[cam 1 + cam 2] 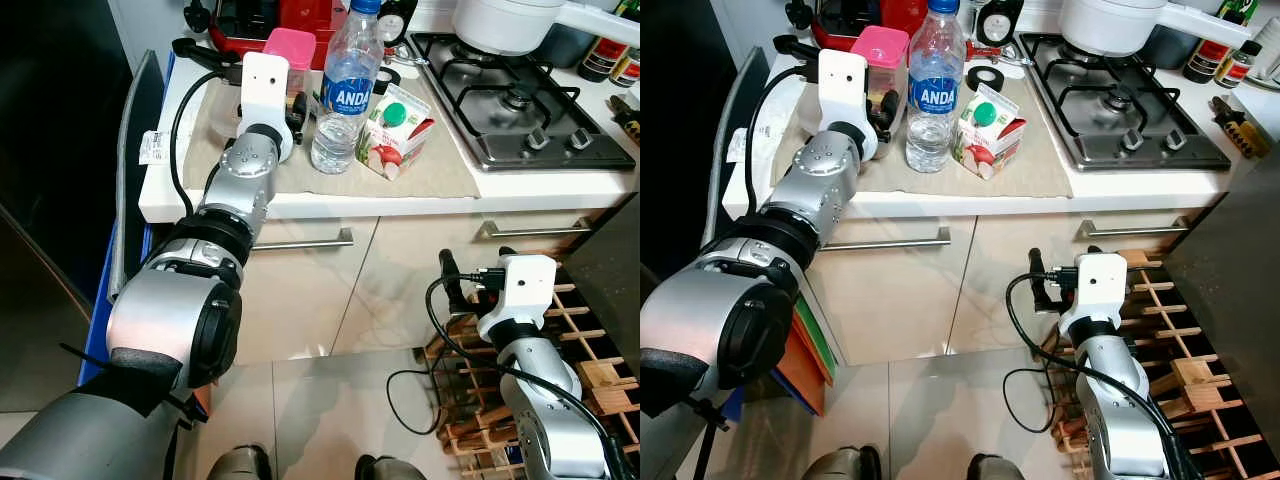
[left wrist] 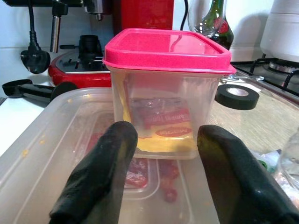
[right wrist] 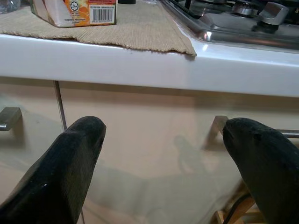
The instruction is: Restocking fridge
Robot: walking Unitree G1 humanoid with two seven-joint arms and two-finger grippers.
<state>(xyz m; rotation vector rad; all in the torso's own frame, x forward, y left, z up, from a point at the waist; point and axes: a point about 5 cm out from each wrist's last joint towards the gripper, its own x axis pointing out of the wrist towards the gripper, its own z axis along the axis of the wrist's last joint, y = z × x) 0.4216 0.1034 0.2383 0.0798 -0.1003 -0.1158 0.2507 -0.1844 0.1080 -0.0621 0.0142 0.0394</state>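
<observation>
A clear tub with a pink lid [image 2: 166,93] stands at the back of the worktop [image 1: 560,187], seen also as the tub [image 1: 290,48] in the left eye view. My left gripper [image 2: 166,135] is open right in front of it, a finger on each side, not touching it. Under the fingers [image 2: 100,172] lies a flat clear plastic box [image 2: 46,154]. A water bottle [image 1: 345,90] and a small carton [image 1: 395,130] stand on a beige mat just right of that arm. My right gripper [image 3: 163,130] is open and holds nothing, low before the cabinet fronts.
A gas hob [image 1: 520,100] with a white pot [image 1: 500,22] takes the worktop's right side. A roll of black tape [image 2: 237,95] lies behind the carton. A wooden wine rack [image 1: 590,350] stands on the floor at right. The dark fridge [image 1: 60,130] is at left.
</observation>
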